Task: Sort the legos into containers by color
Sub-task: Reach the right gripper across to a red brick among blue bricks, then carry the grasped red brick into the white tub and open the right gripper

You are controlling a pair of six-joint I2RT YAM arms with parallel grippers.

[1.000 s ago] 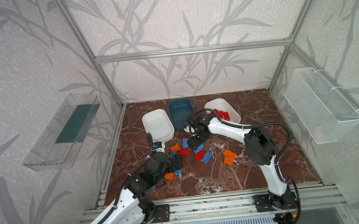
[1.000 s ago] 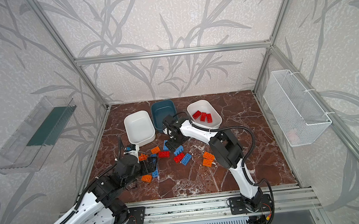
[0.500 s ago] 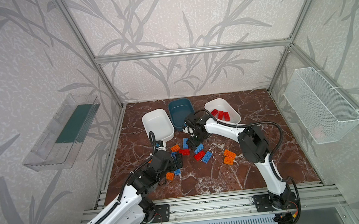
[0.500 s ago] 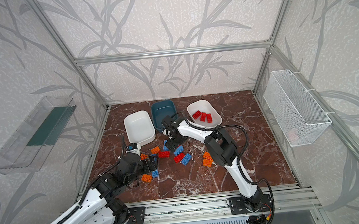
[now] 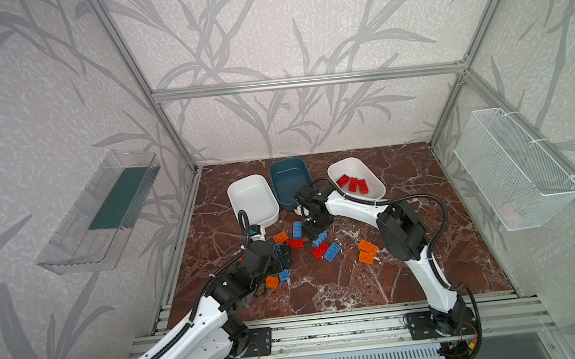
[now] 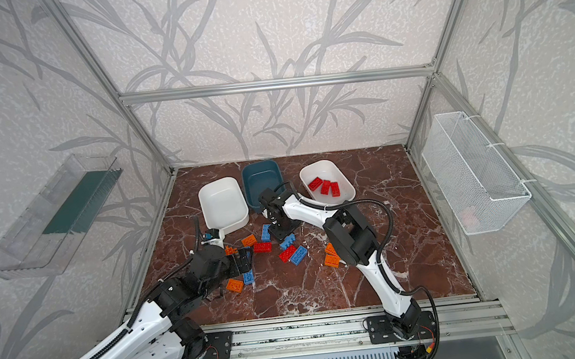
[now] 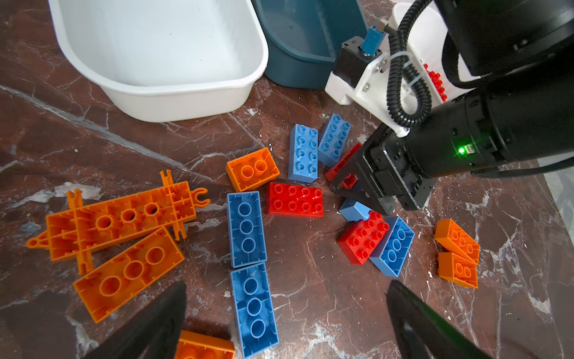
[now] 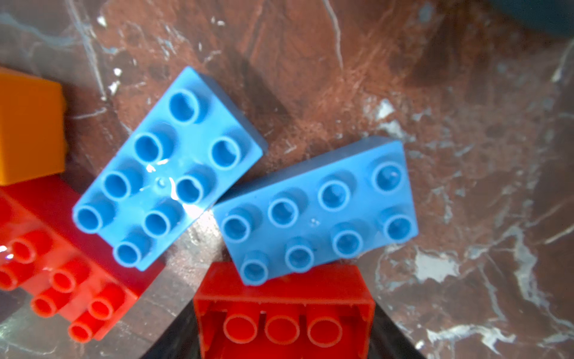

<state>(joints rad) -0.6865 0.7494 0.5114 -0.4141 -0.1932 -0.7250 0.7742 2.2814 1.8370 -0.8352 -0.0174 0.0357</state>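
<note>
My left arm (image 5: 193, 337) comes up from the near left corner of the bench (image 5: 361, 288). Its forearm lies low and slants inward, and the wrist is bent so that my left claw (image 5: 283, 255) points forward and down. In the wrist view its two dark fingers (image 7: 149, 323) stand wide apart. My right arm (image 5: 424, 275) rises from the near right corner, folds at a black elbow (image 5: 402, 234) and stretches its white forearm (image 5: 353, 208) toward the middle. There my right claw (image 5: 314, 231) points straight down, tips at the bench, pinched on a red brick (image 8: 282, 298).
</note>
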